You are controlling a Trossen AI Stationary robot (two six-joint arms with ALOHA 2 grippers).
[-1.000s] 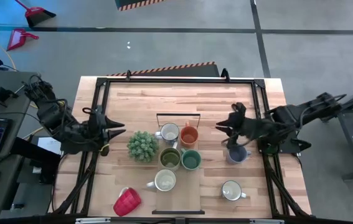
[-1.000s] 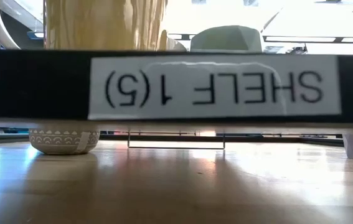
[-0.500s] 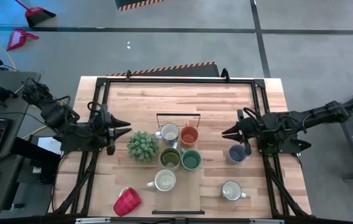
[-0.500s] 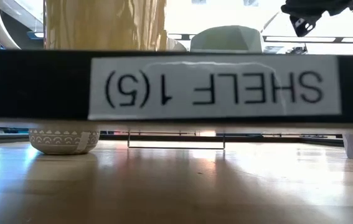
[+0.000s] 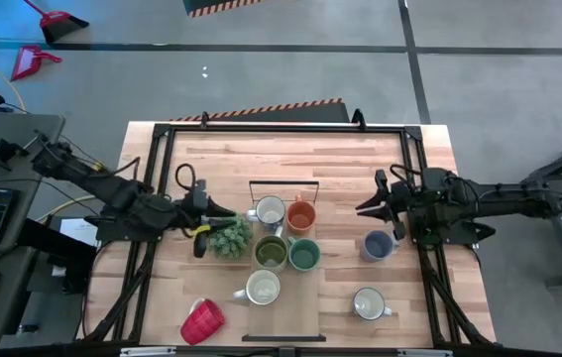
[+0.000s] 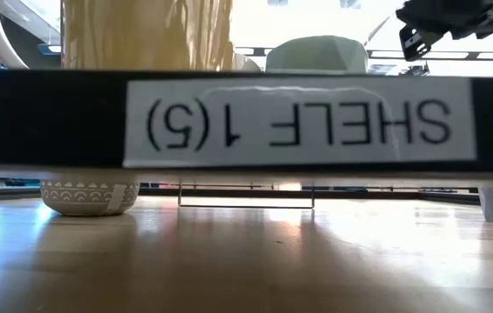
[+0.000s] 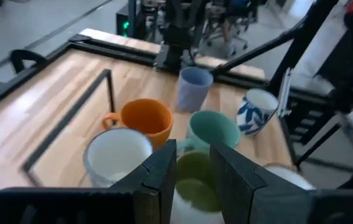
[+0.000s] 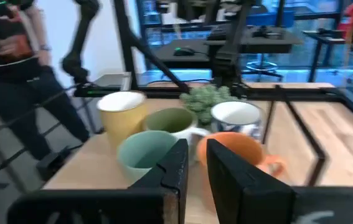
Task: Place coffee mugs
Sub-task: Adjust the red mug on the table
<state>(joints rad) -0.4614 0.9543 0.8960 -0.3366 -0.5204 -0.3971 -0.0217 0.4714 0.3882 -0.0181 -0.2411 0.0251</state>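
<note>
Ceramic mugs clustered at the bench's middle: white (image 5: pixel 270 211) and orange (image 5: pixel 301 215) mugs in front of a black wire frame (image 5: pixel 282 185), olive (image 5: pixel 270 252) and teal (image 5: pixel 304 255) just beside them, a cream one (image 5: pixel 262 289) nearer the front edge. A blue-grey mug (image 5: pixel 377 245) and a patterned mug (image 5: pixel 368 303) stood toward the right edge, a red one (image 5: pixel 201 321) lay tipped at the front left. The left gripper (image 5: pixel 213 222) hovered over the potted plant (image 5: pixel 231 237), fingers narrowly parted, empty. The right gripper (image 5: pixel 378 204) hung beside the blue-grey mug, fingers narrowly parted, holding nothing.
</note>
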